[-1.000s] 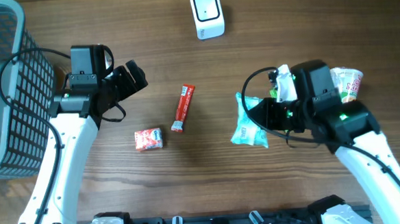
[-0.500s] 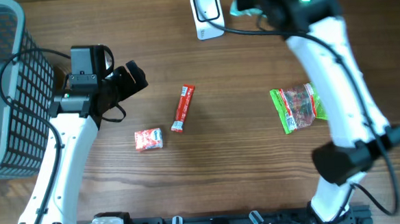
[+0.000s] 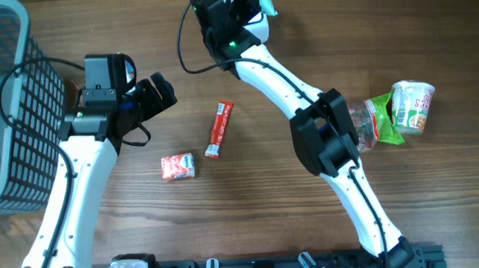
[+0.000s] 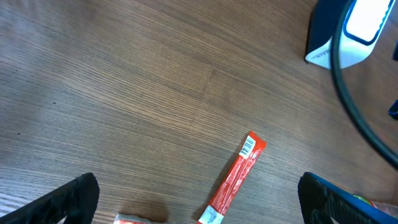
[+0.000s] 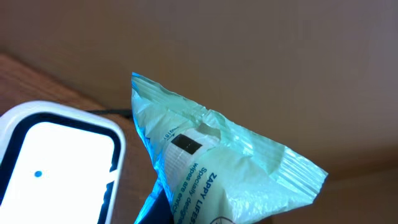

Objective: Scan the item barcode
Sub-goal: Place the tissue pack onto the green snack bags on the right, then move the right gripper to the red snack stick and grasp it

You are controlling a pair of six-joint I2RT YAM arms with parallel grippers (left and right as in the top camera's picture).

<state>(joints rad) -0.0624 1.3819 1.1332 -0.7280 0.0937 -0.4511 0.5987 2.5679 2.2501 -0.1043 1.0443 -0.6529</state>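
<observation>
Over the scanner (image 5: 56, 162), right gripper (image 3: 257, 3) clamps the wipes packet (image 5: 217, 168). Looks soft, crinkly, light, so grab a seam; left gripper (image 3: 157, 93) gapes wide.

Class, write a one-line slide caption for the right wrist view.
A pale teal crinkled plastic packet poised beside the white rounded barcode scanner with its glowing screen.

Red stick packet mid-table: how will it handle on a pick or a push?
The red stick packet is narrow and lies flat on the table, so it would probably slide rather than roll when pushed. It looks thin, so it is likely light and somewhat floppy. Its low profile may make a top-down pinch tricky.
</observation>
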